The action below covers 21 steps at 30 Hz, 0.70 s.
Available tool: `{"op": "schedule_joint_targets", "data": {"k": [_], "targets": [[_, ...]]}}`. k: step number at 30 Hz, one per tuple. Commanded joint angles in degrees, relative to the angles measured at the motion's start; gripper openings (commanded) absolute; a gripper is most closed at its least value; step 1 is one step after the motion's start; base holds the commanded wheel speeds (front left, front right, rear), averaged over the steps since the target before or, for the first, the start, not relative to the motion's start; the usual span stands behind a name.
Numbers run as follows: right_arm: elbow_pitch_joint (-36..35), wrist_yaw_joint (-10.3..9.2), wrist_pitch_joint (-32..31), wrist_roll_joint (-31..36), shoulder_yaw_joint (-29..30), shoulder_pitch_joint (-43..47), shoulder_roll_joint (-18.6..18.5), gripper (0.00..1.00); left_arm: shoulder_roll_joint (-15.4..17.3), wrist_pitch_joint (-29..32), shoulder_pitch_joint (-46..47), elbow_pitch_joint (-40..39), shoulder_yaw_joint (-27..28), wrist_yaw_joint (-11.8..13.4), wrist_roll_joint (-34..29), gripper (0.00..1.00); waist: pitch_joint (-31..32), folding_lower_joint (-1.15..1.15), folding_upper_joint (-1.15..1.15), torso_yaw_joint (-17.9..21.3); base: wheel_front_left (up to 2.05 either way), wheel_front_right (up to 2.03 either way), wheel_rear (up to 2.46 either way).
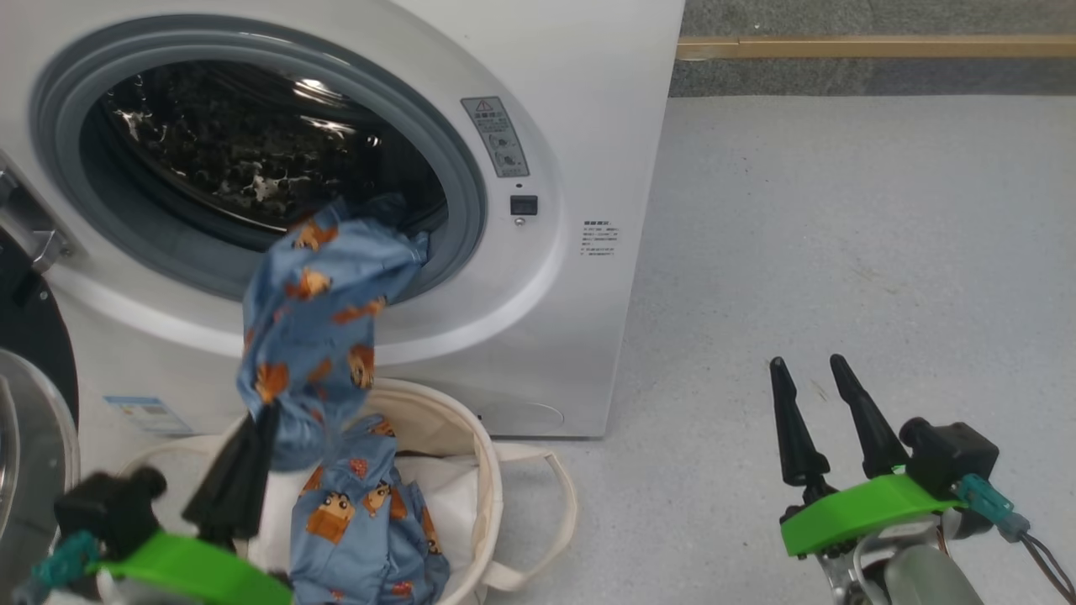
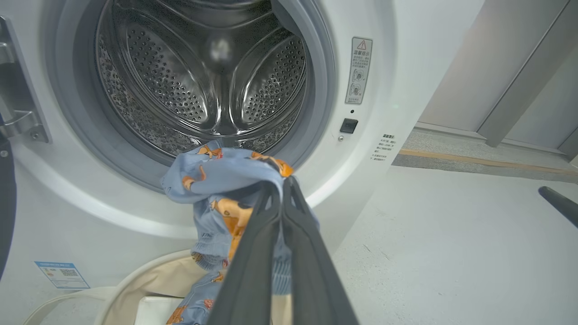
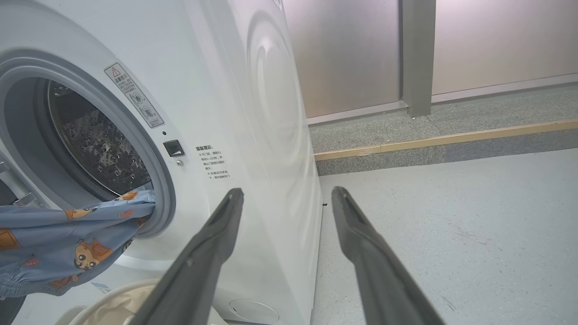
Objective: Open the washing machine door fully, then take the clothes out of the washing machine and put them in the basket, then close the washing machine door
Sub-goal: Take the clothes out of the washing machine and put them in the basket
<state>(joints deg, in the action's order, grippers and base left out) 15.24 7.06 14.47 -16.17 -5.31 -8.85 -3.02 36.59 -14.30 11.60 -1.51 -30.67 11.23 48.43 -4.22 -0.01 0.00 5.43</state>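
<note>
- The left fingers (image 1: 239, 470) are pressed together, clamped on a fold of the clothes (image 1: 319, 311), above the basket (image 1: 483, 470).
- The clothes trail from the drum mouth of the washing machine (image 1: 580, 126) over its grey ring, and their lower end lies inside the basket.
- The washing machine door (image 1: 34, 344) stands swung open at the left.
- The right fingers (image 1: 792, 424) are spread apart and hold nothing, above the floor (image 1: 841, 210) to the machine's right.
</note>
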Motion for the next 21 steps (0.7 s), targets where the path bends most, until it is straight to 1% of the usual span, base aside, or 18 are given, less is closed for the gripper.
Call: {"op": "schedule_joint_targets", "data": {"k": [1, 3, 6, 8, 12, 14, 16, 18, 21], "targets": [[-1.71, 0.43, 0.53, 0.04, -1.53, -0.5, 0.14, 1.0, 2.95, -0.5, 0.94, -3.68, 3.24, 1.08, -0.28, 0.0, 0.16, 0.01, 0.0, -0.17, 0.0, 0.0, 0.0], [-1.67, 0.43, 0.53, 0.09, -1.76, -0.54, 0.14, 1.0, 3.78, -0.19, -0.83, -5.6, 3.36, 2.64, -0.62, 0.0, 0.19, 0.01, 0.0, -0.1, 0.0, 0.0, 0.0], [-1.7, 0.43, 0.53, 0.12, -1.88, -0.79, 0.14, 1.0, 4.06, 0.36, -2.76, -7.44, 3.66, 3.69, 0.34, 0.0, 0.03, 0.01, 0.0, 0.05, 0.0, 0.0, 0.0], [-1.8, 0.43, 0.53, 0.13, -1.8, -0.9, 0.14, 1.0, 4.0, 0.73, -3.44, -7.27, 3.46, 3.75, 0.83, 0.0, -0.25, 0.01, 0.0, 0.12, 0.0, 0.0, 0.0], [-1.9, 0.43, 0.53, 0.2, -1.88, -1.25, 0.14, 1.0, 3.4, 1.52, -3.29, -3.89, 2.38, 3.31, 0.97, 0.0, -0.93, 0.01, 0.0, 0.37, 0.0, 0.0, 0.0], [-2.06, 0.43, 0.53, 0.16, -1.82, -1.52, 0.14, 1.0, 1.79, 1.55, -2.32, -0.13, 1.6, 1.67, 1.82, 0.0, -1.43, 0.01, 0.0, 0.46, 0.0, 0.0, 0.0], [-2.16, 0.43, 0.53, 0.23, -1.94, -1.78, 0.14, 1.0, -0.62, 1.32, -1.1, 5.02, 1.43, -1.18, 4.05, 0.0, -2.09, 0.01, 0.0, 0.69, 0.0, 0.0, 0.0], [-2.29, 0.43, 0.53, 0.3, -2.15, -2.22, 0.14, 1.0, -1.97, 1.04, 0.69, 11.92, 0.75, -3.36, 4.02, 0.0, -2.83, 0.01, 0.0, 1.11, 0.0, 0.0, 0.0], [-2.65, 0.43, 0.53, 0.38, -2.23, -2.81, 0.14, 1.0, -5.35, 0.66, 3.77, 22.58, 0.11, -7.21, 5.12, 0.0, -4.09, 0.01, 0.0, 1.8, 0.0, 0.0, 0.0]]}}
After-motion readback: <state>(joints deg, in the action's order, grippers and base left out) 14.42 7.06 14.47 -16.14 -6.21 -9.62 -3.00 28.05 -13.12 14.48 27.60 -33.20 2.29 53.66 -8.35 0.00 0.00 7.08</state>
